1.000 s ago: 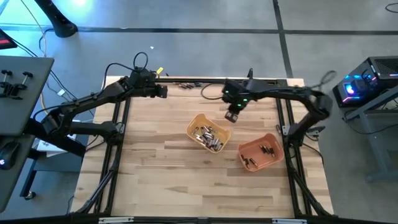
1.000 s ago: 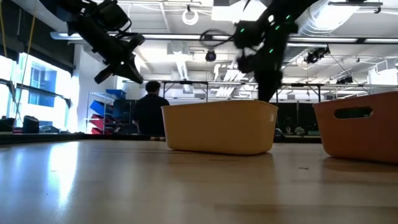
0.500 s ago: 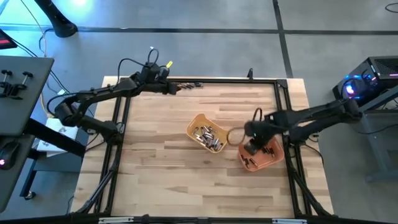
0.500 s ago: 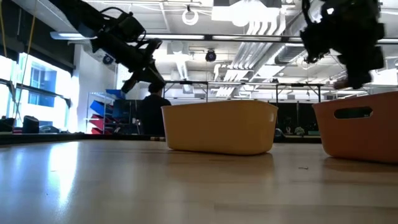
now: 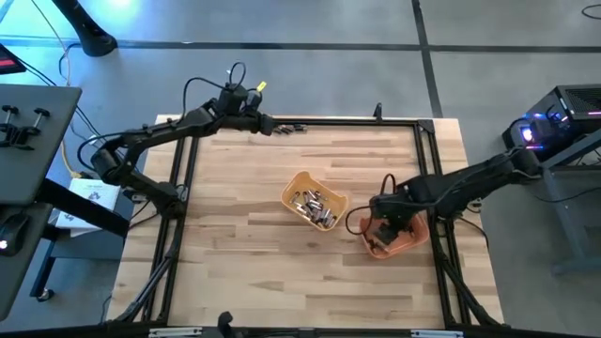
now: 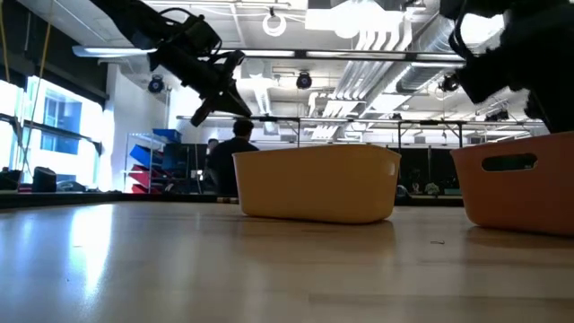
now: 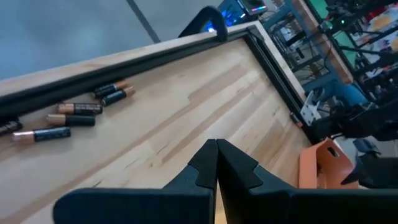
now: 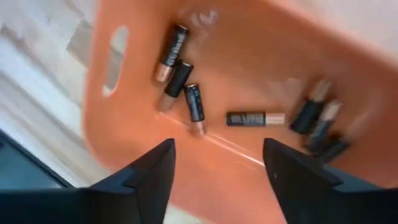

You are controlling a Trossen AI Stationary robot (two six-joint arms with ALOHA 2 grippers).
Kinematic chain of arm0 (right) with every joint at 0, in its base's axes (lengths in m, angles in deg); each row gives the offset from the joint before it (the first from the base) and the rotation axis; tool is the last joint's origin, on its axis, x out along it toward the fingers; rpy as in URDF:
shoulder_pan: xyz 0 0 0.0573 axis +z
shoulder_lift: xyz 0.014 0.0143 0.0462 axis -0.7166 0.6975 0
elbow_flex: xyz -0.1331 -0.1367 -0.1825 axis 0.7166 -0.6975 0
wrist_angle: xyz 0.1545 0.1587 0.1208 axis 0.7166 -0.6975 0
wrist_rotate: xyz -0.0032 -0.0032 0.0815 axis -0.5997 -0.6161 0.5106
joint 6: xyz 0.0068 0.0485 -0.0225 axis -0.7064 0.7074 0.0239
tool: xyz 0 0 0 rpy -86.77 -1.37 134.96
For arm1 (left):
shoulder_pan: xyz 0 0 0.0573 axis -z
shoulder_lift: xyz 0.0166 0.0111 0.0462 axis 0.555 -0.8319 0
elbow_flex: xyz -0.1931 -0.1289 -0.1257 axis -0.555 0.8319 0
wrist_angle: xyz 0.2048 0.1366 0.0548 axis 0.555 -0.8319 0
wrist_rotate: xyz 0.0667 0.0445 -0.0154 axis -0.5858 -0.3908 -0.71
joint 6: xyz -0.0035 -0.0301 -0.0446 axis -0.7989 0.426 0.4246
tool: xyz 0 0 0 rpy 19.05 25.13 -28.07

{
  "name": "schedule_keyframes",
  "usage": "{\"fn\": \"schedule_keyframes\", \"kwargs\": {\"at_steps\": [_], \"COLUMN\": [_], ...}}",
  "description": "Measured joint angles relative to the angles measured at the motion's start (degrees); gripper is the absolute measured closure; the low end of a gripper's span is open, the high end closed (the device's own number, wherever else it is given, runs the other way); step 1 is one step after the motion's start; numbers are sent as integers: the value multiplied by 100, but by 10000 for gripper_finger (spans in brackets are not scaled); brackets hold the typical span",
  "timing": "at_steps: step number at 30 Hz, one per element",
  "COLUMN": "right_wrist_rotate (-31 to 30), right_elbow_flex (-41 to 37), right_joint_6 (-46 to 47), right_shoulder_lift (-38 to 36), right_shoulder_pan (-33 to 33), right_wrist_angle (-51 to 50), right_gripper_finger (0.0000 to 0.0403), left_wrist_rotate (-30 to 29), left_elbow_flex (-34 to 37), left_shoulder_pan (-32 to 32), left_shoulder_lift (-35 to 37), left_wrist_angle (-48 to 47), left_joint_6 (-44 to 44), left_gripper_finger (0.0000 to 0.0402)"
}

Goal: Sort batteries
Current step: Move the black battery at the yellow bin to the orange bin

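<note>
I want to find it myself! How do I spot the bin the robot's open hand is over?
On the pale wooden table stand two small plastic tubs side by side. Pick the orange tub, nearer the right edge, under the open right gripper. Its neighbour, the yellow tub, holds a heap; this one holds a few dark, copper-tipped batteries.

We are counting two trays on the table: one yellow tray (image 5: 302,180) and one orange tray (image 5: 413,240). In the orange tray we are seeing about eight dark batteries (image 8: 254,118). By the table's far rail we are seeing six loose batteries (image 7: 76,108). The yellow tray's pile of batteries (image 5: 314,205) is too dense to count.
</note>
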Motion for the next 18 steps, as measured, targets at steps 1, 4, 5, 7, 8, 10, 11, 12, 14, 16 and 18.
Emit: {"fn": "schedule_keyframes", "kwargs": {"at_steps": [1, 4, 5, 7, 8, 10, 11, 12, 14, 16, 18], "right_wrist_rotate": [-100, -614, -808, -1132, -1261, -1375, -1391, -1403, -1417, -1401, -1390], "right_elbow_flex": [161, 668, 816, 1025, 1084, 1170, 1196, 1215, 1248, 1299, 1420], "right_joint_6": [-287, -1253, -1541, -2062, -2288, -2648, -2753, -2780, -2795, -2730, -2575], "right_shoulder_lift": [-7, -14, -14, -16, -9, 71, 144, 237, 466, 766, 1161], "right_shoulder_pan": [-37, -252, -341, -551, -668, -919, -1043, -1139, -1257, -1281, -1282], "right_wrist_angle": [-207, -757, -774, -647, -518, -168, 41, 254, 817, 1621, 2369], "right_gripper_finger": [162, 151, 151, 153, 155, 161, 165, 169, 177, 184, 189], "left_wrist_rotate": [1, -22, -26, -35, -36, -34, -31, -31, -16, 69, 238], "left_elbow_flex": [-73, -273, -332, -480, -557, -665, -698, -713, -714, -723, -723], "left_shoulder_pan": [-30, -110, -132, -135, -128, -67, -31, -3, 39, 69, 62], "left_shoulder_lift": [0, 0, 0, 0, 9, 32, 34, 44, 62, 66, 74], "left_wrist_angle": [-97, -275, -306, -419, -510, -655, -688, -737, -864, -925, -1113], "left_joint_6": [-9, 7, 67, 137, 143, 26, -64, -141, -279, -409, -580], "left_gripper_finger": [401, 401, 401, 401, 401, 401, 402, 401, 401, 401, 401]}}
